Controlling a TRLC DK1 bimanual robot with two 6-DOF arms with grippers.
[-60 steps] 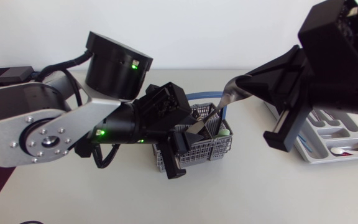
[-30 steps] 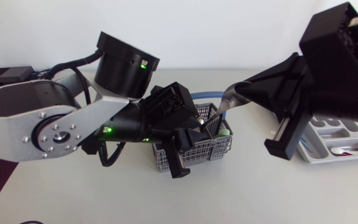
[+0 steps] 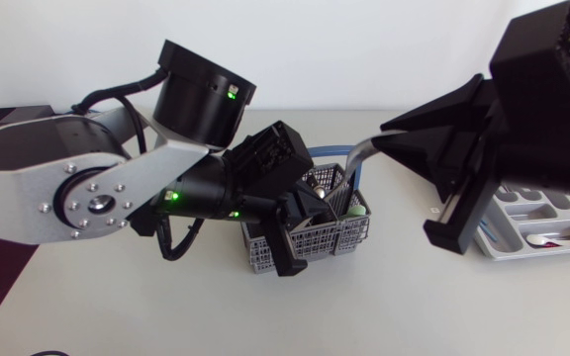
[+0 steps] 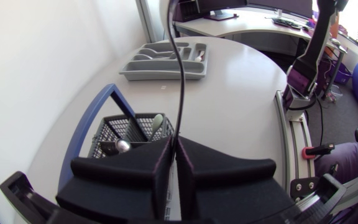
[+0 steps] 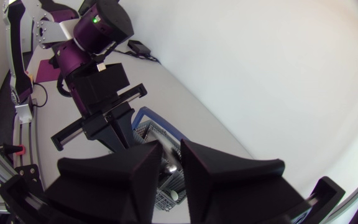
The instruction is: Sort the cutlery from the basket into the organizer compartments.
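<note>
A metal cutlery piece point(image 3: 356, 164) slants up out of the grey mesh basket point(image 3: 310, 243) between my two grippers. My left gripper point(image 3: 323, 202) is shut on its lower stem just above the basket. In the left wrist view the thin stem point(image 4: 180, 74) rises from between the closed fingers point(image 4: 160, 168). My right gripper point(image 3: 379, 146) is at the piece's curved upper end. Its fingers point(image 5: 135, 171) stand slightly apart with the shiny end point(image 5: 170, 164) in the gap. The grey organizer point(image 3: 493, 243) lies at the right, some cutlery in its compartments.
The basket has a blue handle point(image 3: 325, 150) and holds more cutlery, one piece with a pale green tip point(image 3: 359, 210). In the left wrist view the basket point(image 4: 114, 134) is just ahead of the fingers and the organizer point(image 4: 160, 76) farther off. A black device point(image 3: 8, 119) lies back left.
My left gripper has closed on the lower stem of the cutlery piece. My right gripper's fingers have parted a little at its upper end. The left arm has shifted slightly right.
</note>
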